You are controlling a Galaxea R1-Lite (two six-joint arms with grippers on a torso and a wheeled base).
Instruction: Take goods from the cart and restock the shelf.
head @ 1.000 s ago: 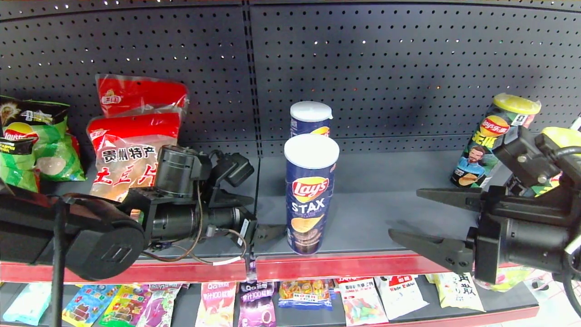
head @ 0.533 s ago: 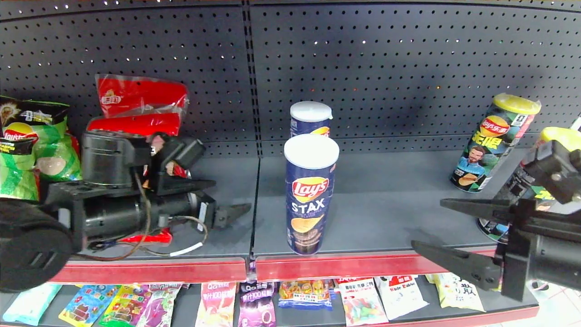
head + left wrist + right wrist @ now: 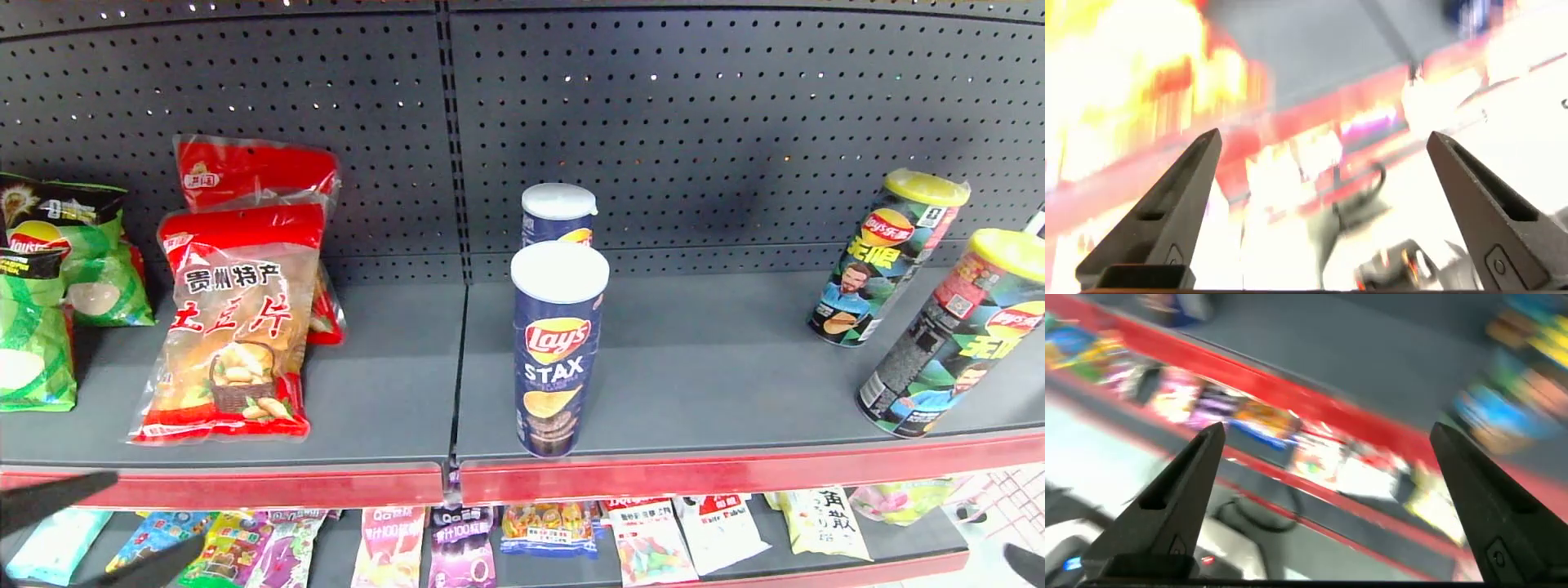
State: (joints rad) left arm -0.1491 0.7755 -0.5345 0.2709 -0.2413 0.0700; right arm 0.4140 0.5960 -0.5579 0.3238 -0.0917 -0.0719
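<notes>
- Both arms sit low, beneath the red front lip of the shelf (image 3: 694, 367), and nothing is in hand. I read this as the gap between placements, with the next item yet to be fetched.
- To do it well, swing wide of that lip. The front blue can (image 3: 560, 351) stands tall right at the edge and would likely tip if clipped.
- The bare stretch between the blue can and the green cans (image 3: 955, 335) looks the natural slot for the next item.
- Left gripper (image 3: 1323, 135): jaws spread wide, empty, touching nothing.
- Right gripper (image 3: 1327, 429): also wide open, carrying nothing.
- Stocked goods stay put: the red bags (image 3: 233, 327) stand to the left of the blue can, well apart from both grippers.
</notes>
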